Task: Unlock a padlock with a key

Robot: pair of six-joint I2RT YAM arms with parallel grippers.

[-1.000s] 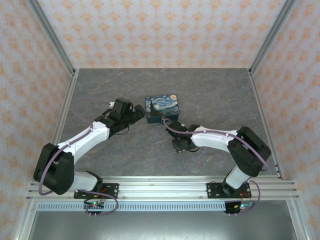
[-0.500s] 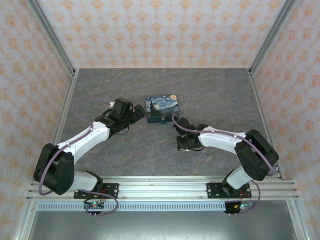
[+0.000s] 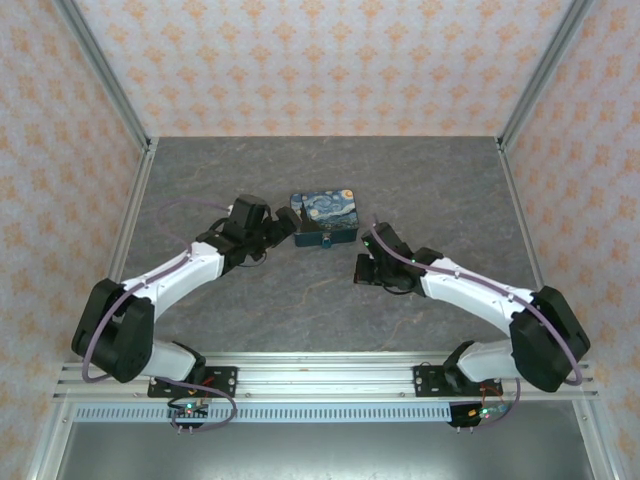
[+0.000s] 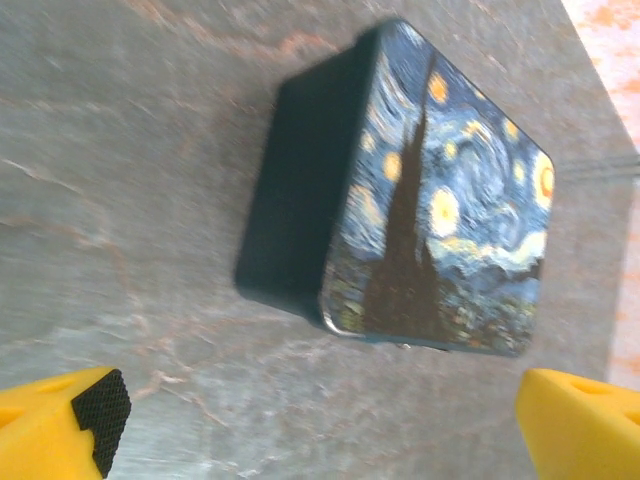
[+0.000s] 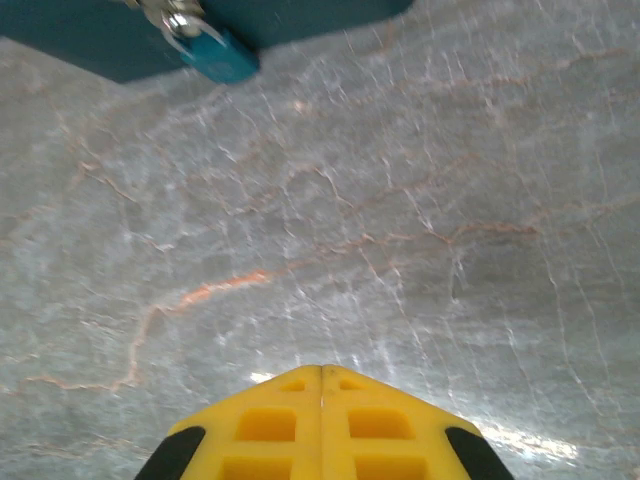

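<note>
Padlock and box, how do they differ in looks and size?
The padlock is tiny; the box is far larger. The padlock is plain teal with a silvery bit; the box is dark blue with a swirly starry painting on its lid. Both are bluish, and the padlock sits against the box's side.

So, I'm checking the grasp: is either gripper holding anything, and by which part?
Nothing is held. The right gripper is shut empty; the left gripper stands open, short of the box.

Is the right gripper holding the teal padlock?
No, the right gripper is shut on nothing over the table, apart from the padlock at the box's side.
</note>
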